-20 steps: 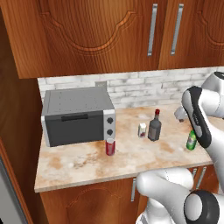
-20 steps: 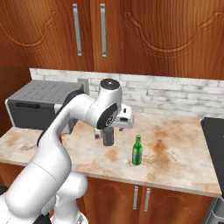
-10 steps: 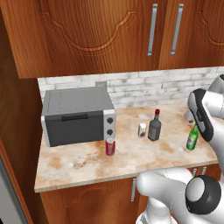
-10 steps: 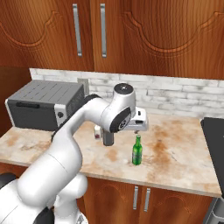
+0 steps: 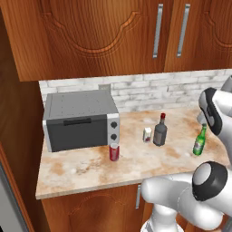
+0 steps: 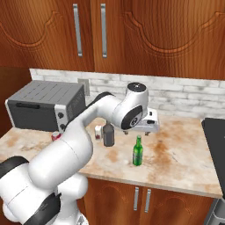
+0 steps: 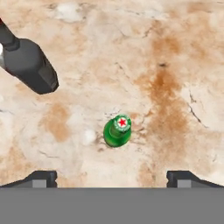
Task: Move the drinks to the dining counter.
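The tool point(image 7: 112, 177) hangs above the slim green bottle point(image 6: 138, 150), looking straight down on its cap; its 2 dark fingertips point(image 7: 40, 178) stand spread wide apart, with nothing between them and the bottle's top well clear of both. From the right base view the hand sits just over the bottle's neck, not touching it.

All 4 drinks stand upright on the narrow marbled worktop point(image 5: 86, 167) under the white-tile backsplash point(image 5: 136, 90). The slim green bottle is toward the right end of the worktop, near its front edge. To its left stands the squat dark-grey bottle point(image 5: 160, 132) with its red cap, and just left of that, close beside it, the tiny white carton point(image 5: 147, 134). Farther left, nearer the front edge, the small red can point(image 5: 114, 152) stands just in front of the right front corner of a grey microwave point(image 5: 81, 118), which sits against the backsplash at the left end.

Brown wood cabinets point(image 5: 113, 36) with silver bar handles hang above the worktop.
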Motion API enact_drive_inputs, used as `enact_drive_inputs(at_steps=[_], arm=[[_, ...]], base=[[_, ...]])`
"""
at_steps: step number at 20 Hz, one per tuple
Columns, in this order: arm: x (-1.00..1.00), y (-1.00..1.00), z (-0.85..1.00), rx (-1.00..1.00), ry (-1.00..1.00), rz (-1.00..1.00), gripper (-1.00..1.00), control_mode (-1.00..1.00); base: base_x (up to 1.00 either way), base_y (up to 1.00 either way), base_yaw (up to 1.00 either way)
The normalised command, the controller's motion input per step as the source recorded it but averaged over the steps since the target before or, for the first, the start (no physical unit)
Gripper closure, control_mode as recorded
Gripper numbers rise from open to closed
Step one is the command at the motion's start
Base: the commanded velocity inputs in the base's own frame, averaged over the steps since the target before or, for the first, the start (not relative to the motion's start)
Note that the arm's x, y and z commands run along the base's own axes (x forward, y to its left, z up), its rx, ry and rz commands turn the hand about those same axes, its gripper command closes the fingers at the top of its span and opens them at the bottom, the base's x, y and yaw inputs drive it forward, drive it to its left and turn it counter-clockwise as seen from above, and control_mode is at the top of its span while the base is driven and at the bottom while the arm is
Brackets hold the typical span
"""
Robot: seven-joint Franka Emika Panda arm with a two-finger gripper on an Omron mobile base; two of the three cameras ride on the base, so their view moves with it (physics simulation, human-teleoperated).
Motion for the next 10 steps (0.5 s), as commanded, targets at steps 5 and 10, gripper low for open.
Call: enact_drive_inputs(at_steps=[5, 10], arm=[[-0.09, -0.04, -0.40, 0.01, -0.03, -0.02, -1.00, -1.00], [-0.13, -0.03, -0.42, 0.05, -0.20, -0.01, -1.00, -1.00]], base=[[0.00, 0.00, 0.00], [0.00, 0.00, 0.00]])
